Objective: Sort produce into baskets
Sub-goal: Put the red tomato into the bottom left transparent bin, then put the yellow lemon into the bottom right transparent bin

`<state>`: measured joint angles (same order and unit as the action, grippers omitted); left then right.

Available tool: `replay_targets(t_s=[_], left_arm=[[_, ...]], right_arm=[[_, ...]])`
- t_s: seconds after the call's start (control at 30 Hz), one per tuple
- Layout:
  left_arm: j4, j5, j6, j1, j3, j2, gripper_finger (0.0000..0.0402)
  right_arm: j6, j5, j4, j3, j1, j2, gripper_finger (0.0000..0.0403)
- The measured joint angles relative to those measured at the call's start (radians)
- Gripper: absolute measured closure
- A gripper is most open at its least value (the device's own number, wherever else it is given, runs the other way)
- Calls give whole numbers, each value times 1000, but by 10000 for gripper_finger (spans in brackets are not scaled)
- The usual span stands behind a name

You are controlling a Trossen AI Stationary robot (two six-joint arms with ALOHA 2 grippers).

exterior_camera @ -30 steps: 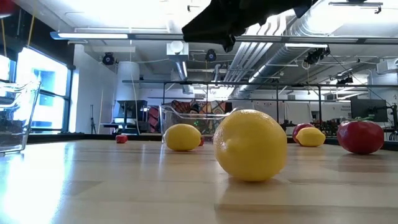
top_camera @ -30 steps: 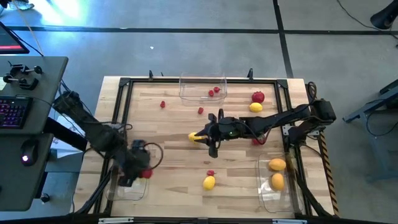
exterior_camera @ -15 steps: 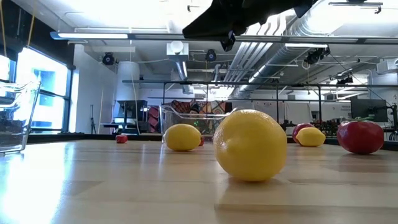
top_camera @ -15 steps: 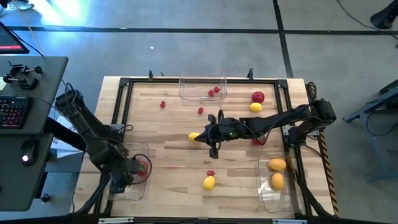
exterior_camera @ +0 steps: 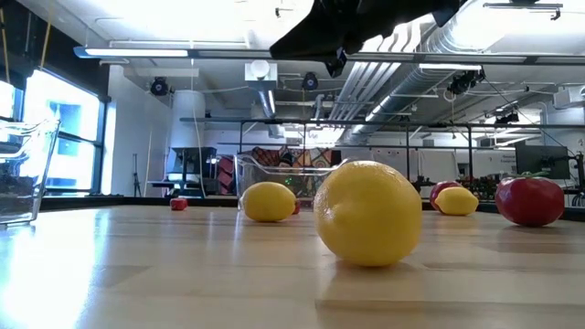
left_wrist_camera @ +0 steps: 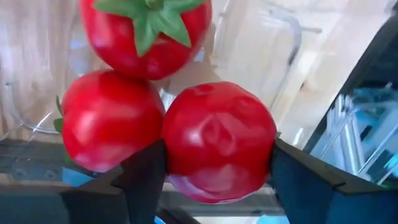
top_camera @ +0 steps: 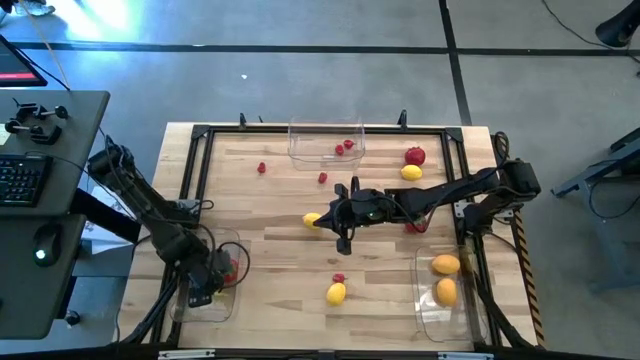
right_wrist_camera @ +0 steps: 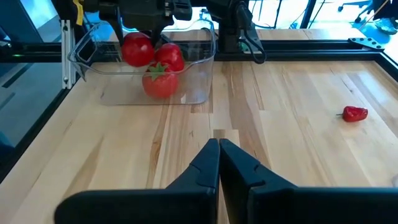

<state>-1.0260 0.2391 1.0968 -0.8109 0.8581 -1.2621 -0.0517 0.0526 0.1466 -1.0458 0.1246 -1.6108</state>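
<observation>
Left pincer (top_camera: pixel 212 275): hovering low in the left basket (top_camera: pixel 236 245) at the desk's near-left corner, fingers (left_wrist_camera: pixel 144 177) flanking a tomato (left_wrist_camera: pixel 219 140), either gripping it or just letting go; cannot tell which.
Left basket contents: holding two more tomatoes, one beside (left_wrist_camera: pixel 111 118) the flanked one and one beyond (left_wrist_camera: pixel 146 34), all crowding together.
Right pincer (top_camera: pixel 343 214): reaching over mid-desk, fingers (right_wrist_camera: pixel 219 163) clenched together with nothing between them, a yellow lemon (top_camera: pixel 313 220) lying just beside the tips.
Risk, left: possibly dragging the tomato back out on lifting if the fingers are not parting fully; possibly knocking the neighbours or shifting the light clear basket.
Risk, right: closed tips likely nudging the lemon and sending it rolling across the smooth wood instead of catching it.
Remaining produce: lying scattered, with a lemon (top_camera: pixel 336 293) and a berry (top_camera: pixel 339 278) near the front, a tomato (top_camera: pixel 415 156) and lemon (top_camera: pixel 411 172) at the far right, berries (top_camera: pixel 262 168) at the far left.
Other baskets: far one (top_camera: pixel 300 140) holding berries, right one (top_camera: pixel 430 300) holding two orange fruits.
Desk (top_camera: pixel 270 200): pale wood planks inside a black frame.
Room: grey floor, a side bench with keyboard at left; pipes, ducts and bright windows beyond.
</observation>
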Motion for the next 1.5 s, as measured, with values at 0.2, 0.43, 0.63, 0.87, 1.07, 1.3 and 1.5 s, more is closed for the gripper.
replay_targets(t_s=[0.2,0.43,0.63,0.87,1.07,1.3,1.5], left_arm=[[-2,10,29,31,0,0,122],[-6,33,22,24,0,0,118],[-19,127,-90,17,26,0,137],[-53,-5,-281,66,75,35,260],[34,-149,-551,192,75,92,380],[256,-168,-944,382,72,116,389],[451,-142,-1206,552,70,93,400]], right_arm=[[0,0,-10,1,0,0,403],[0,0,-16,1,0,0,403],[0,0,-20,1,0,0,403],[16,96,-83,1,14,0,403],[34,97,77,83,0,0,403],[-8,87,242,213,-40,19,403],[-11,89,270,252,-46,65,403]])
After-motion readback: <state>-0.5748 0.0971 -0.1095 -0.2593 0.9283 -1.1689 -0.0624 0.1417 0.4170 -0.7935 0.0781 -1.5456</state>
